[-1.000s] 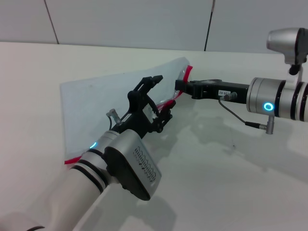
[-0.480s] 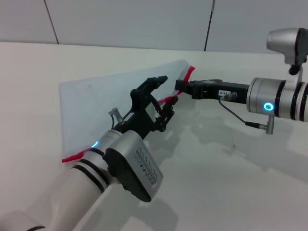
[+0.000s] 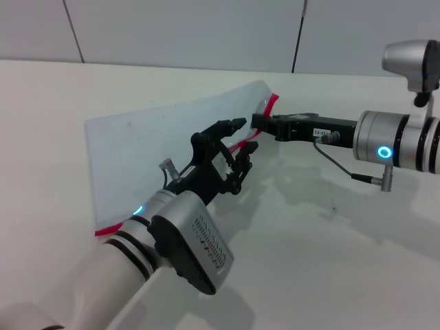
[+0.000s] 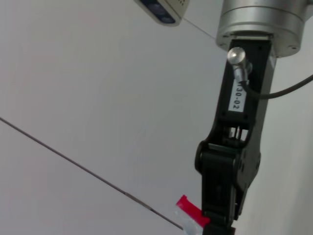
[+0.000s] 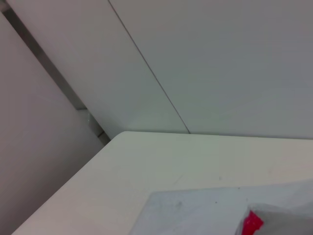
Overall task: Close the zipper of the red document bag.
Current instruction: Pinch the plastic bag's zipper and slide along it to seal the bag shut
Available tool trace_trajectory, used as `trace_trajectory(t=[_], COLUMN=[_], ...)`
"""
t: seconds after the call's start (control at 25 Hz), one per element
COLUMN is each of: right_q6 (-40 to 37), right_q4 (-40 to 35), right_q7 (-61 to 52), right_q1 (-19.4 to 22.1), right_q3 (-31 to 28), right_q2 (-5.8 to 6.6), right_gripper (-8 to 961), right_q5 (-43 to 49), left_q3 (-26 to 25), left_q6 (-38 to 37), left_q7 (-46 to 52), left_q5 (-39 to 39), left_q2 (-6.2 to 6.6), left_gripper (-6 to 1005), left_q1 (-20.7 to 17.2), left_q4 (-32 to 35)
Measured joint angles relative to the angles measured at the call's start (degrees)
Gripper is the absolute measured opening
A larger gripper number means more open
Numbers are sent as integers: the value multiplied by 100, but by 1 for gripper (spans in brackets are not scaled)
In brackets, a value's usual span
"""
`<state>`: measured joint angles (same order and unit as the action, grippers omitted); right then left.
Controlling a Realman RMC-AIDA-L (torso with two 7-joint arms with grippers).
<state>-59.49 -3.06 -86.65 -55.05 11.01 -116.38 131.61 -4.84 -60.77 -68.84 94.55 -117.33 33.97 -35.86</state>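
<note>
The red document bag (image 3: 151, 148) lies tilted up off the white table (image 3: 330, 261). Its zipper (image 3: 237, 146) runs lengthwise toward the right gripper (image 3: 260, 121), clamped on the far corner. The left gripper (image 3: 242, 135), fingers apart, straddles the strip near its far end.

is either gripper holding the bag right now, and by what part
The right gripper grips the red document bag at the red-trimmed far corner. The left gripper is at the zipper; a hold cannot be told.

The right end effector (image 4: 222, 220) hangs by the red zipper (image 4: 191, 212) end, against a pale wall (image 4: 98, 98).
</note>
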Motion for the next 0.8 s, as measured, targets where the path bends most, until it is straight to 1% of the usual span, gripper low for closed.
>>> trace_trajectory(t=[0.8], right_q6=[-46], right_q4=[16], right_q7=[2], right_q1=[-11], right_q3=[19], right_q2=[-8], right_gripper=[38], right_q5=[-4], left_q3=[50], left_q6=[17], left_q7=[90], left_q5=[2], left_q2=[4], left_gripper=[387], left_q1=[-14], left_q4=[214])
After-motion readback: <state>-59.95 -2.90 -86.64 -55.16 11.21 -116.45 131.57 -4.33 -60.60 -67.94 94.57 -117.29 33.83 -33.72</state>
